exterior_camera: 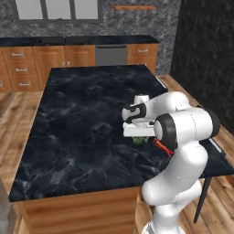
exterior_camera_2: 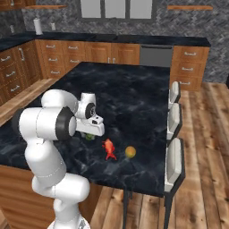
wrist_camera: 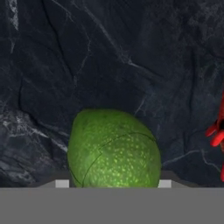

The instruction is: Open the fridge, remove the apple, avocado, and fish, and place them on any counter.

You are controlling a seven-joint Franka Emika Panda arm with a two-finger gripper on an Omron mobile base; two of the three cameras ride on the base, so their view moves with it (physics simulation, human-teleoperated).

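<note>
A dark green avocado (wrist_camera: 114,151) sits between my gripper's (wrist_camera: 113,183) two finger tips and spans the whole gap, so the jaws are shut on it. It hangs low over or rests on the black marble counter (exterior_camera: 77,123); I cannot tell which. In the base views the avocado (exterior_camera_2: 89,136) peeks out under the white hand (exterior_camera_2: 91,127). The red fish (exterior_camera_2: 108,149) lies on the counter just right of it, and the yellow apple (exterior_camera_2: 130,152) lies beyond the fish. The fish's red edge (wrist_camera: 217,131) shows beside the avocado. The fridge is out of view.
Three white-backed stools (exterior_camera_2: 174,129) line the counter's right edge. Wooden wall cabinets with a dark top (exterior_camera_2: 112,51) and a grey dishwasher (exterior_camera_2: 155,56) stand across the floor at the back. The counter's front edge (exterior_camera_2: 134,190) is close to the apple.
</note>
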